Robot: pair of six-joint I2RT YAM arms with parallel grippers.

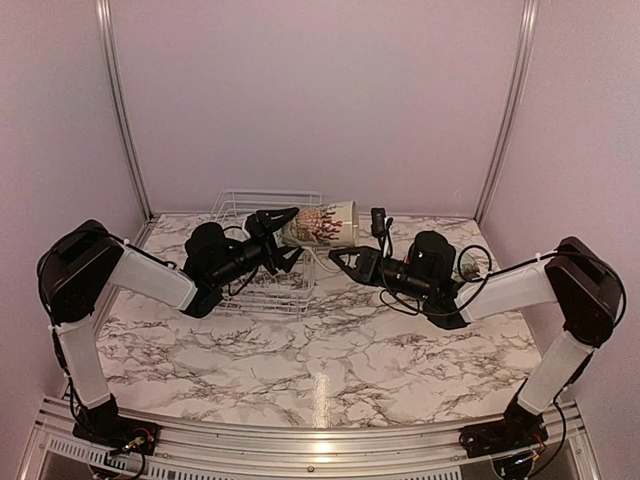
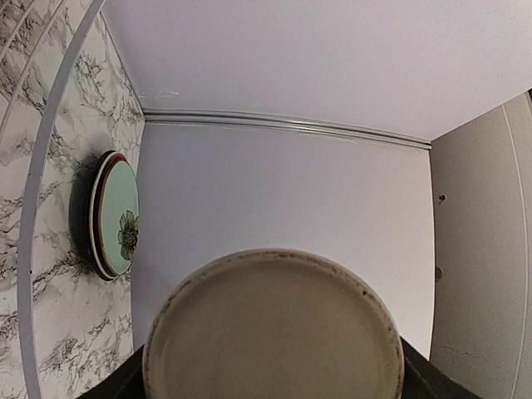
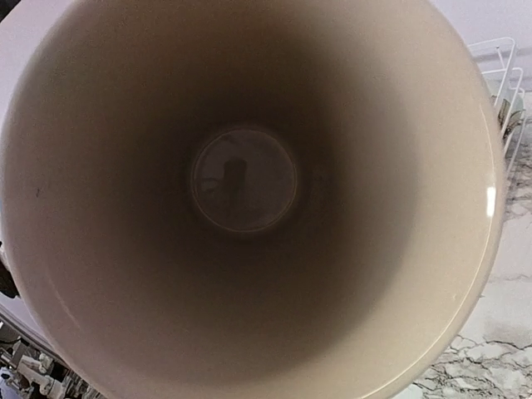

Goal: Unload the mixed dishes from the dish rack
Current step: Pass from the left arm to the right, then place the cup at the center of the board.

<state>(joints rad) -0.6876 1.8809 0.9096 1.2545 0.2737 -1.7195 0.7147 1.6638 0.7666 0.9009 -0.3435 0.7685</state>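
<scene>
The cream floral mug is held level above the right end of the white wire dish rack, its mouth facing right. My left gripper is shut on its base end. In the left wrist view the mug's base fills the bottom. My right gripper sits just below and right of the mug's mouth, jaws closed on its rim. The mug's inside fills the right wrist view and hides the fingers. The pale green floral plate lies on the cream plate with the dark striped rim. The small bowl is hidden.
The plate stack shows as a sliver behind the right arm at the right of the marble table. A corner of the rack shows in the right wrist view. Walls with metal posts close in the back and sides.
</scene>
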